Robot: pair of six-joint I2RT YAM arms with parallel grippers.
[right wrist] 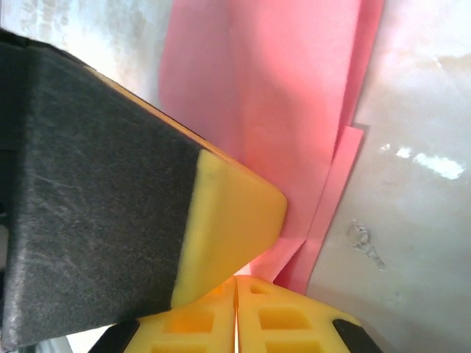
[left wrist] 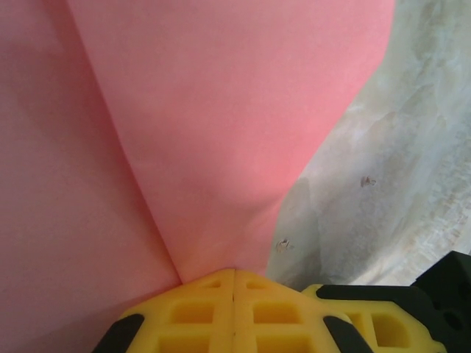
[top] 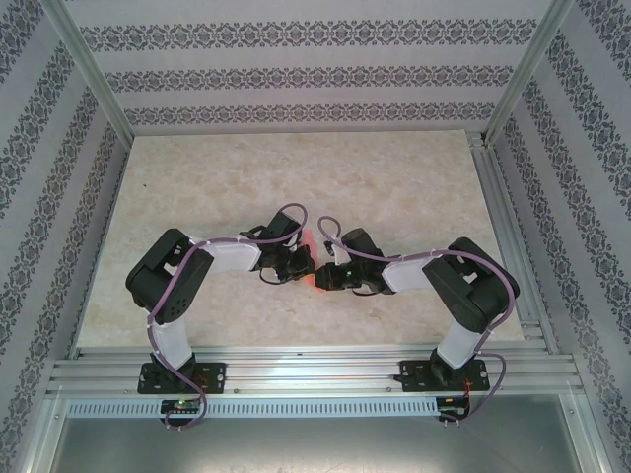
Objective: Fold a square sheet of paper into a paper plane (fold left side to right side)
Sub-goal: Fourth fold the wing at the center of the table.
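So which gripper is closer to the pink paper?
Neither, both touch it: the left gripper is clamped on the pink paper at a crease, and the right gripper pinches its edge.

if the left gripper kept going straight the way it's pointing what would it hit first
The pink paper: it fans out straight ahead from the closed tips of the left gripper. The table shows past the paper's right edge, though the depth is unclear.

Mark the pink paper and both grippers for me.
square sheet of paper (left wrist: 221, 110), left wrist view, flat panel right of the crease.
left gripper (left wrist: 234, 279), left wrist view, seam between its shut yellow fingertips.
right gripper (right wrist: 235, 287), right wrist view, seam between its yellow fingertips.
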